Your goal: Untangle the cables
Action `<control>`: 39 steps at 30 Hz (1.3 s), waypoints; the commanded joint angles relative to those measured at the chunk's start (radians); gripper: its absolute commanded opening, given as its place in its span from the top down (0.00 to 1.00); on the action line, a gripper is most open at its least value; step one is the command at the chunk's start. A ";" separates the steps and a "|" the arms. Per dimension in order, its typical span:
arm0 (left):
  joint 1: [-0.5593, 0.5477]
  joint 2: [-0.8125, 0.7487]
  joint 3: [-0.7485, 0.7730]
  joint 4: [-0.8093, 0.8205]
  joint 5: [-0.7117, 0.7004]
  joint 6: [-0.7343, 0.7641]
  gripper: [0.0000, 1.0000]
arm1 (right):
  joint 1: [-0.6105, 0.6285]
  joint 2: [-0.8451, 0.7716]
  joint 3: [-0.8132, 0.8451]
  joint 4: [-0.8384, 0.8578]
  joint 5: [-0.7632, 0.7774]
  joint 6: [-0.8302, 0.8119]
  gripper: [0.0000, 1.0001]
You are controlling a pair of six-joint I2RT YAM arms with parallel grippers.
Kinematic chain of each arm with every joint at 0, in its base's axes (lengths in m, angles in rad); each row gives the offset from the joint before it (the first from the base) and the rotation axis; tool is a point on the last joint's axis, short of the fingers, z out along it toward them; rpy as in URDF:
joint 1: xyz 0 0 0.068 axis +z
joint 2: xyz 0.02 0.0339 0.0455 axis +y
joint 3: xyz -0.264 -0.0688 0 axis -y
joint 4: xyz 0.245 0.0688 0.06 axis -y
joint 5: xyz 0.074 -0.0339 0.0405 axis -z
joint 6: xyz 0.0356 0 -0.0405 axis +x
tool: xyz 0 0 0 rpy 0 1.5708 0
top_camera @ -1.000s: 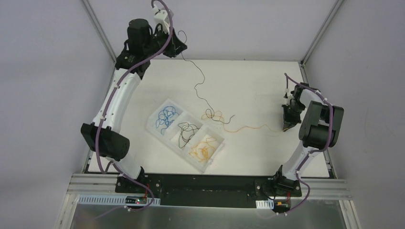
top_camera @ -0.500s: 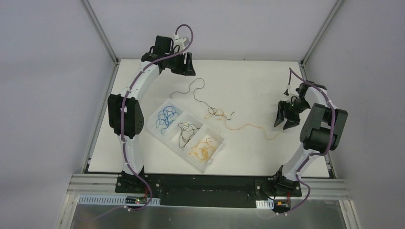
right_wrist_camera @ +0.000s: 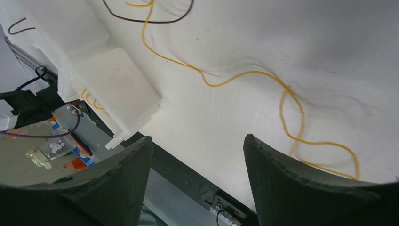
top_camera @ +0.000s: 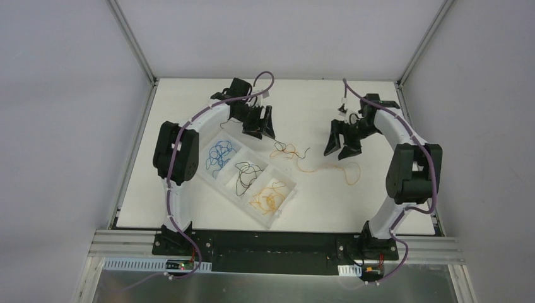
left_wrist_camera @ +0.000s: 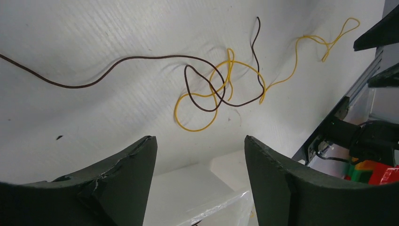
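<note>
Progress: mostly done, by our read. One sorting tray [top_camera: 272, 222] with three compartments, one bunch in each: blue cables [top_camera: 219, 153] at the far-left end, black cables [top_camera: 248, 173] in the middle, orange-yellow cables [top_camera: 270, 197] at the near-right end. Strands per bunch are too fine for us to count.

Left to do: one tangle [left_wrist_camera: 216, 89] lying on the table [top_camera: 328, 208], just beyond the tray. We count two cables in it: one dark cable [left_wrist_camera: 117, 65] and one yellow cable [left_wrist_camera: 194, 130]. They cross several times at the knot. The yellow tail trails toward the right arm; the dark tail runs off the left edge of the left wrist view.

Left gripper [top_camera: 262, 129]: fingers spread, nothing between them, just beside the knot. Right gripper [top_camera: 340, 144]: also spread and empty, near the yellow tail. Neither touches a cable as far as we can see.

Our call: pull the two apart, then put each in the compartment of its colour.
</note>
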 commanded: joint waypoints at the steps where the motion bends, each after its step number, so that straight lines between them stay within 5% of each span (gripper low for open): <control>1: -0.033 0.038 -0.026 0.022 0.029 -0.115 0.30 | 0.131 -0.028 -0.053 0.149 -0.041 0.120 0.26; 13: -0.065 0.168 0.022 0.101 0.024 -0.275 0.47 | 0.378 0.085 -0.078 0.461 0.150 0.185 0.23; 18: -0.066 0.205 0.051 0.115 0.040 -0.293 0.74 | 0.401 0.163 -0.045 0.463 0.143 0.187 0.43; 24: -0.045 0.181 0.058 0.119 0.051 -0.291 1.00 | 0.401 0.184 -0.063 0.459 0.170 0.195 0.97; 39: 0.172 0.075 0.091 0.102 0.013 -0.214 1.00 | 0.176 -0.013 -0.224 0.275 0.428 0.003 1.00</control>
